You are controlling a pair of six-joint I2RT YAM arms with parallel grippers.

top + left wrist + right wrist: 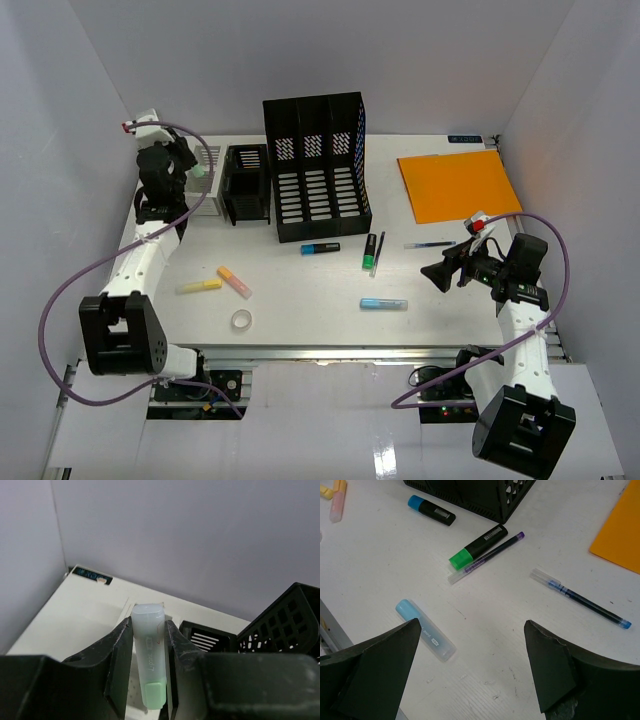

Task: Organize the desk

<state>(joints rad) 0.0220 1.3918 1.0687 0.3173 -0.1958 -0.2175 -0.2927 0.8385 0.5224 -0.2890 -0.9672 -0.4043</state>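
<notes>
Over back-left corner of desk (300, 290): left gripper (148, 632) up off surface, jaws clamped on pale green highlighter (149, 665), beside black mesh pen box (246, 185). Right gripper (438, 272) spread wide, holding nothing, above front-right area near light blue highlighter (425, 636). Desk white, flat, spans workspace under both arms, grey walls around.
</notes>
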